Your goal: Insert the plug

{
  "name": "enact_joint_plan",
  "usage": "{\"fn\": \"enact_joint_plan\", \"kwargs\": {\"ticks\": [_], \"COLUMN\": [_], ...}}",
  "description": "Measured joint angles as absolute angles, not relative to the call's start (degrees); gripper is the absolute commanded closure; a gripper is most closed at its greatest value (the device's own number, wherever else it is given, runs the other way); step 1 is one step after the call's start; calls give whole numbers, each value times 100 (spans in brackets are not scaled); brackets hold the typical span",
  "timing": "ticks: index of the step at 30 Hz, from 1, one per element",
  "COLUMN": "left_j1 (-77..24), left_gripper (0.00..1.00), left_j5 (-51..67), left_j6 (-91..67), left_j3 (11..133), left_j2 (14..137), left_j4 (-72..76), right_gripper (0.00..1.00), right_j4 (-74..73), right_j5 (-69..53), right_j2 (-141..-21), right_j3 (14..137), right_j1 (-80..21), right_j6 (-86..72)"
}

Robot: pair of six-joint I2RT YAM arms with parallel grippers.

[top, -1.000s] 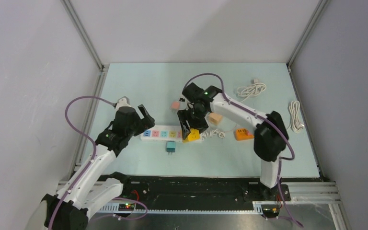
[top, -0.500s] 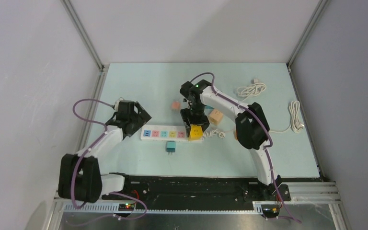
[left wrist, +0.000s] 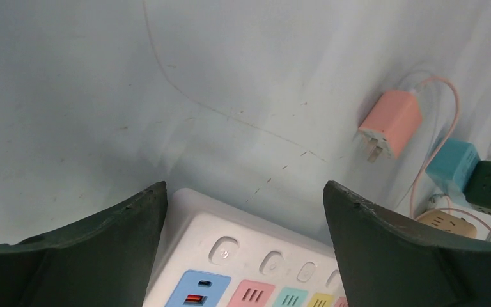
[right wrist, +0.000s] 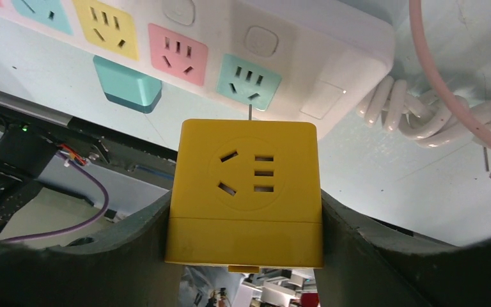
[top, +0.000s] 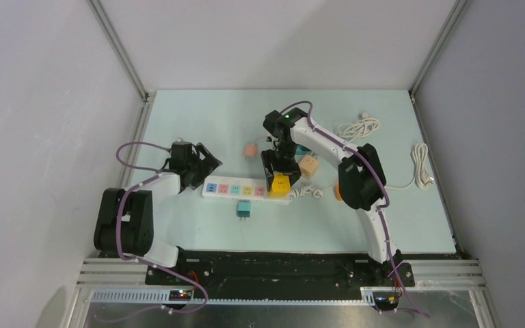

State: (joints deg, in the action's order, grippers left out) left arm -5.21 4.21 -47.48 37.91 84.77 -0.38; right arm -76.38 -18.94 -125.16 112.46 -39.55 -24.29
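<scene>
Top view: the right gripper [top: 280, 172] hangs over the right end of the white plastic power strip with coloured sockets [top: 236, 189], something yellow in it. The right wrist camera settles it: its fingers are clamped on both sides of a yellow cube plug [right wrist: 246, 185], a thin prong poking out toward the mint-green end socket. The left wrist camera shows the left gripper [left wrist: 243, 192] spread wide, straddling the strip's other end. A pink charger [left wrist: 390, 125] lies beyond, a teal plug block [top: 244, 208] beside the strip.
</scene>
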Motion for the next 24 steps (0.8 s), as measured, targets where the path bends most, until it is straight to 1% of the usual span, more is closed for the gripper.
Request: {"fn": "enact_joint_plan", "kwargs": {"ticks": [10,24], "left_j1": [-506,-506], "left_gripper": [9,11], "left_j5": [670,701], "left_j6": [-4742,-4805], "left_j3": [3531,2523], "left_j2": [8501,7649], "left_j4": [580,1144], "right_gripper": [84,85], "right_j4": [-7328,-7076], "right_j5": [-1997,-2040], "right_j2": [-12516,-12396], "right_j3": [11069,10532], "right_j1": [-3977,-3874], "right_j6": [-2906,-3533]}}
